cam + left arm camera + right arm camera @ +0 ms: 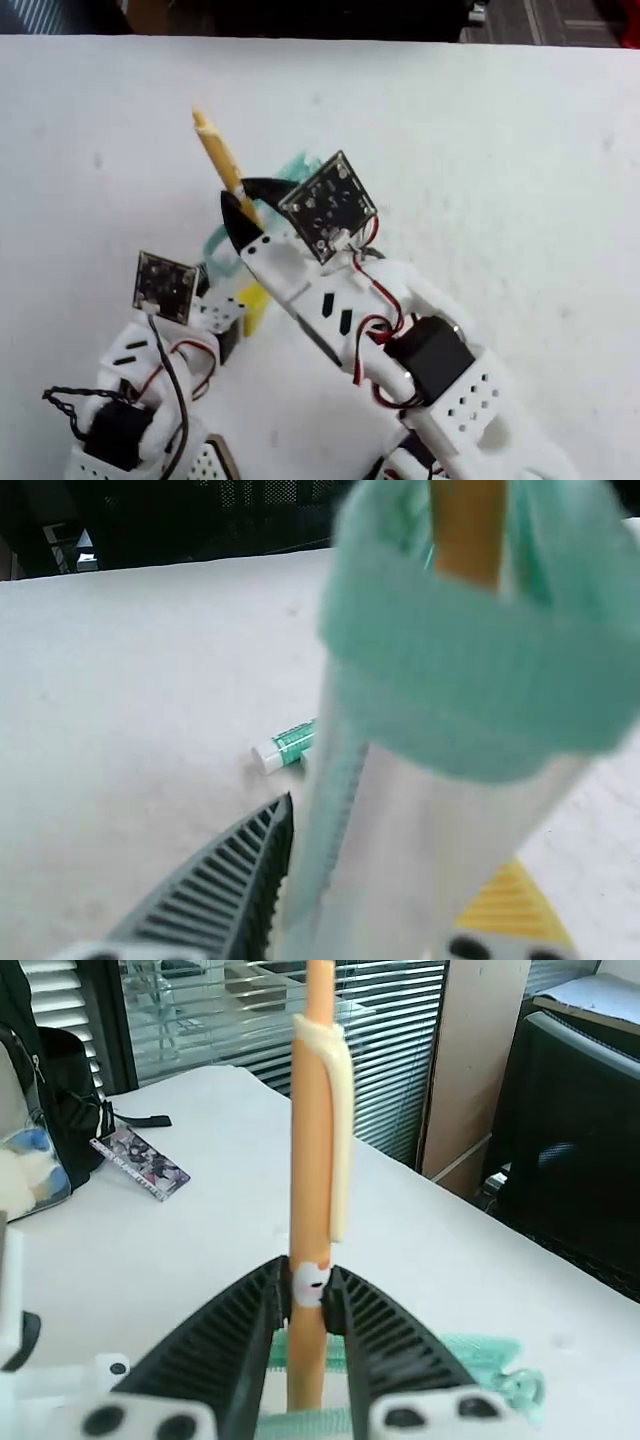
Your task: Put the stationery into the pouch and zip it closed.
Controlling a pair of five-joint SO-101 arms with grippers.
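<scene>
My right gripper (240, 205) (310, 1280) is shut on an orange pen (218, 150) (310, 1140) with a cream clip, held nearly upright with its lower end at the mouth of the pouch. The pouch (215, 245) (470, 680) (480, 1360) has a teal rim and a pale body, and the arms hide most of it in the high view. My left gripper (240, 305) (400, 840) is shut on the pouch, with its black finger (240, 880) on one side and its yellow finger (510, 910) on the other. The pen's lower end (468, 530) shows at the teal rim. A small green-and-white stick (285, 747) lies on the table beyond the pouch.
The white table (480, 150) spreads wide to the right and far side, ending at a dark back edge. A printed card (140, 1165) and a dark bag (50, 1110) lie at the table's far end.
</scene>
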